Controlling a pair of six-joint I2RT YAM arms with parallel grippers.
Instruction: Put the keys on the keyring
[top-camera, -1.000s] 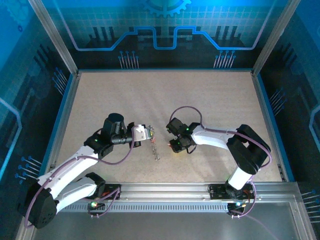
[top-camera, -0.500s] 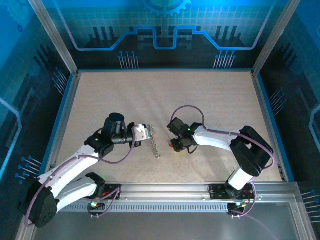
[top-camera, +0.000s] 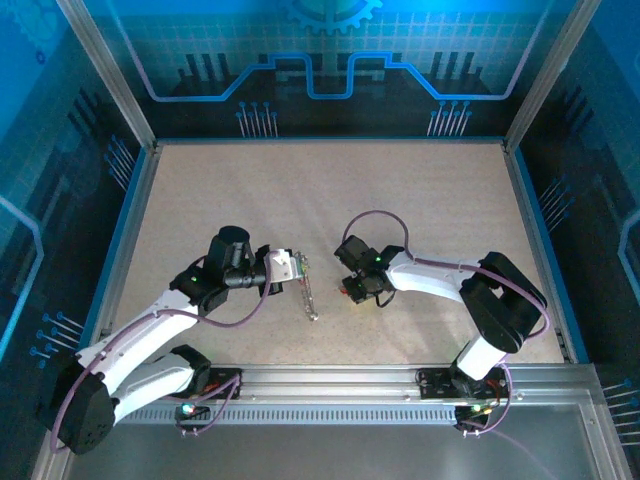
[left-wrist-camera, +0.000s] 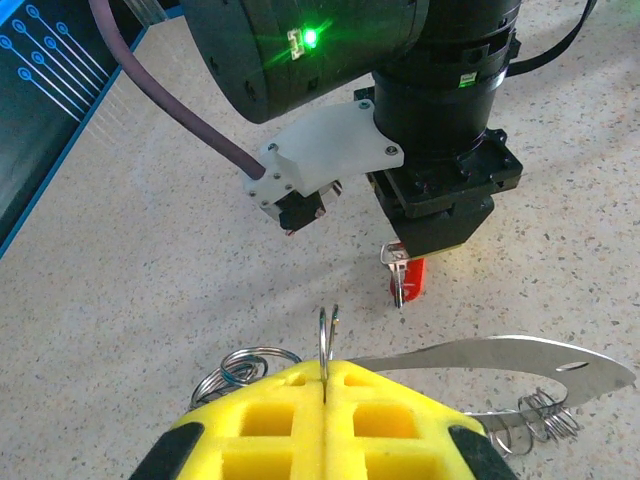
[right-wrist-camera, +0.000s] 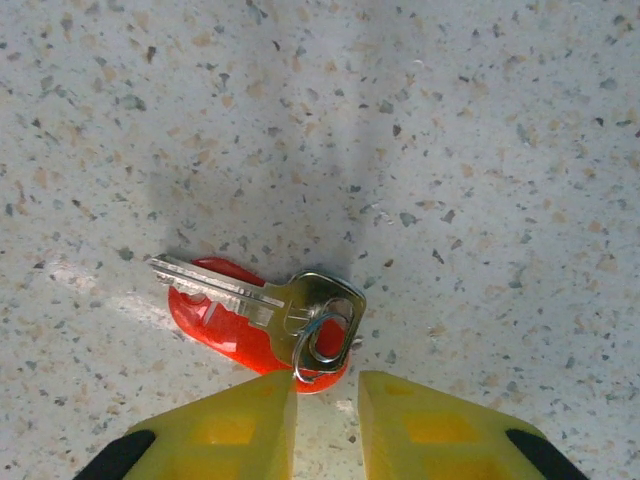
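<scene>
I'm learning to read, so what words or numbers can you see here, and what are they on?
No words or numbers can be read.
A tiny sticker on the right arm's wrist is too blurred.
The keys and the blue back wall show no letters, only gear and line drawings.

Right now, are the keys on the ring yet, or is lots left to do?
Not yet. Done: the left gripper is shut on the keyring. In hand: the right gripper is open, poised right beside the keys, which sit apart from the ring. Left: grabbing the keys and threading them on.
</scene>
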